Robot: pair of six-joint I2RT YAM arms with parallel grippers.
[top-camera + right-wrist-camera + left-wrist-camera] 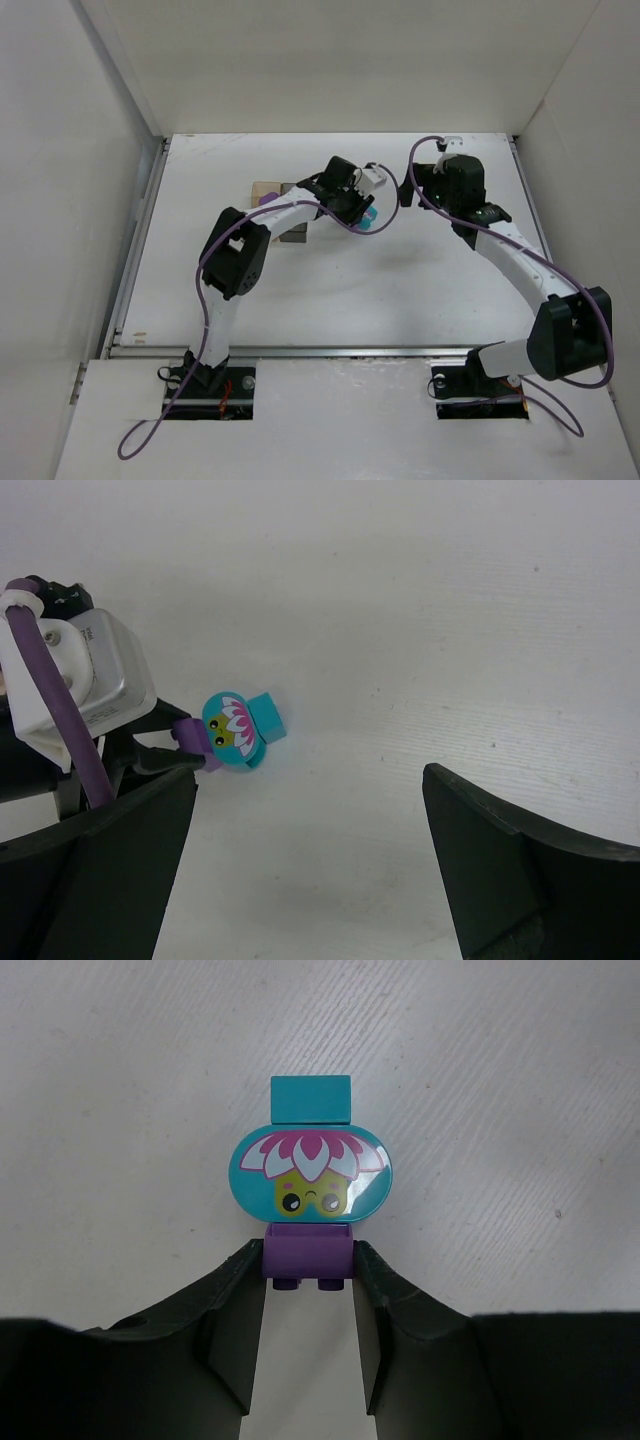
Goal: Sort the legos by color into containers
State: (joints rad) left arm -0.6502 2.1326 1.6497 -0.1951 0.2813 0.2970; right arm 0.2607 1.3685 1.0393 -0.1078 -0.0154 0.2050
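My left gripper [308,1260] is shut on a small purple brick [307,1250], pinched between both fingertips. The purple brick is joined to a teal oval piece with a flower face [310,1175], and a teal brick [311,1099] sits beyond that. The right wrist view shows the same cluster [235,730] low at the table, held by the left fingers [160,758]. In the top view it lies mid-table [368,218]. My right gripper [308,780] is open and empty, hovering right of the cluster. The amber container [265,187] and grey container [292,238] are partly hidden by the left arm.
A purple bit [266,200] shows at the amber container's edge beside the left arm. White walls enclose the table on the left, back and right. The right arm's wrist [460,180] hangs over the table's back right.
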